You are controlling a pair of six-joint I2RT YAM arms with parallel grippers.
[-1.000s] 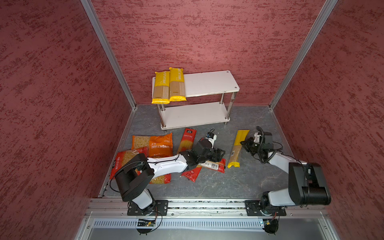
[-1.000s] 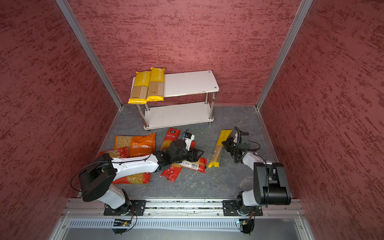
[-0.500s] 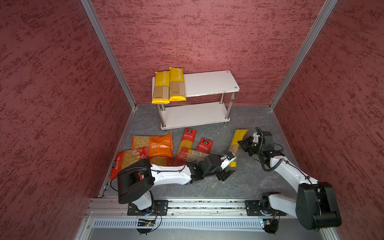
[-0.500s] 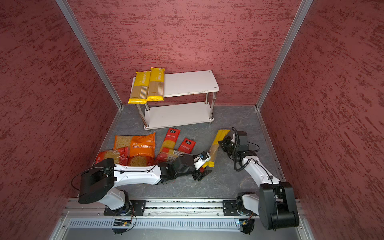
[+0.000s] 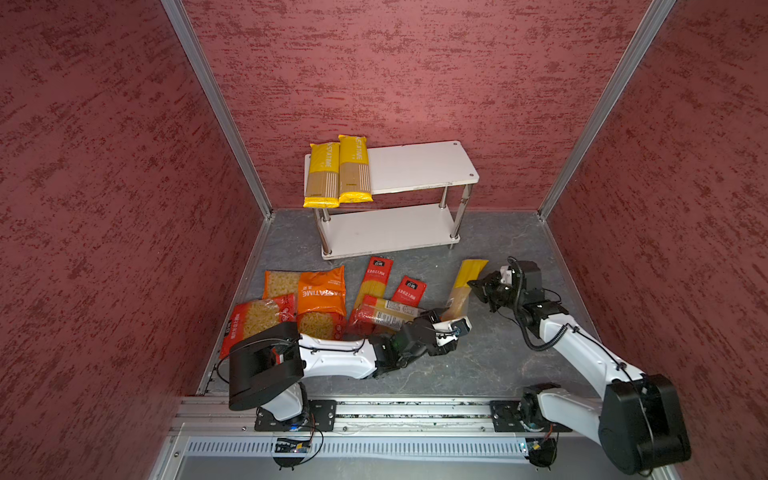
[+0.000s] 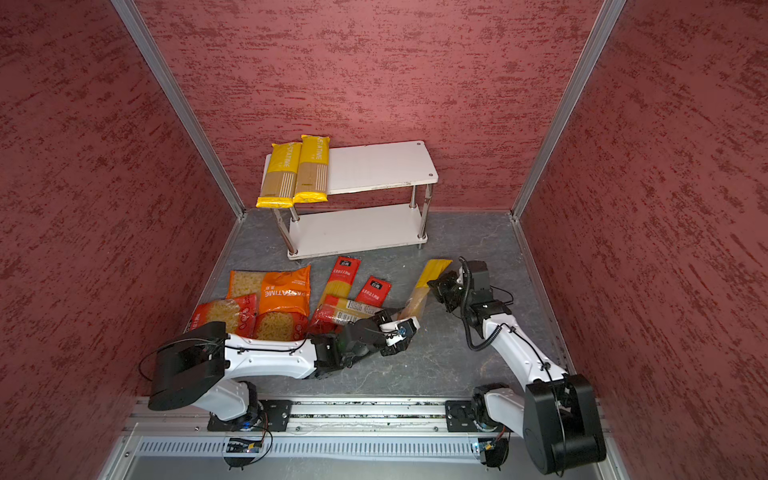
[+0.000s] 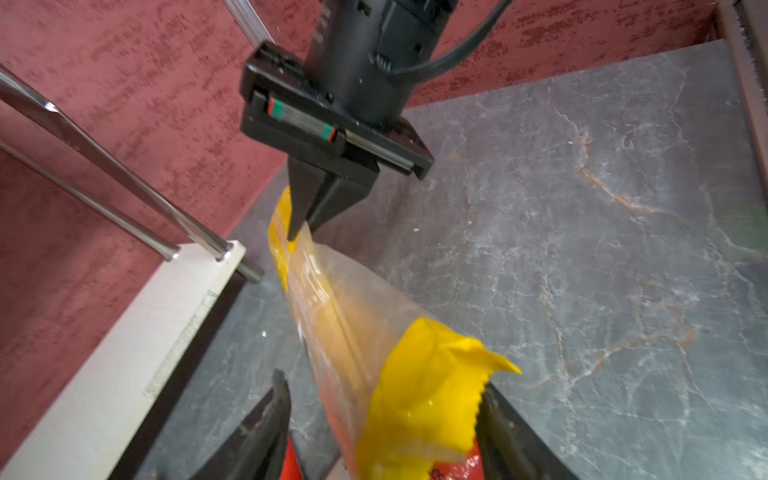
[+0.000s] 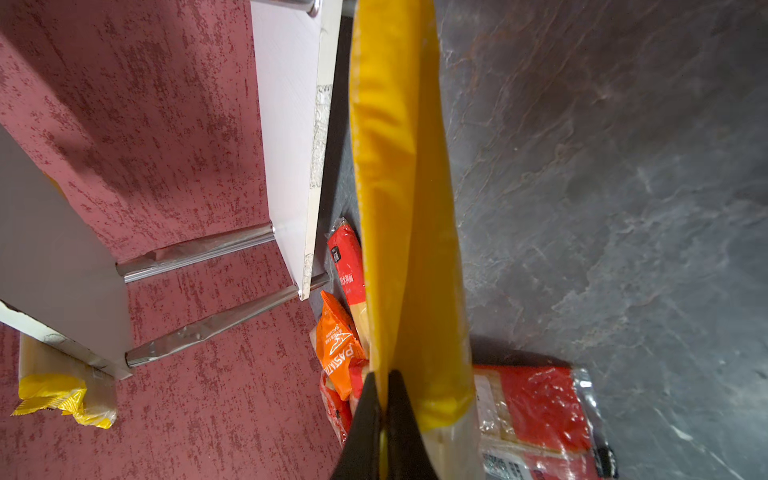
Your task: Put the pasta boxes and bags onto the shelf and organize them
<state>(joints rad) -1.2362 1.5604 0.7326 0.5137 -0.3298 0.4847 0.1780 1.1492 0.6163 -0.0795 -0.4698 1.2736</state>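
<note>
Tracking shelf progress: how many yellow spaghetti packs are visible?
3. Two packs lie side by side on the shelf's top board; the third is pinched by the right gripper, its other end between the left gripper's open jaws.

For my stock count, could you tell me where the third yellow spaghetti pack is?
In both top views the yellow spaghetti pack is right of centre, before the shelf, pinched by the right pincer.

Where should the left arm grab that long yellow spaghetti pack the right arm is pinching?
Likely the near crimped end, across its narrow width, coming in along its length. The long yellow spaghetti pack is slim, the right fingers pinch only one edge farther up, and the open left fingers straddle that end.
</note>
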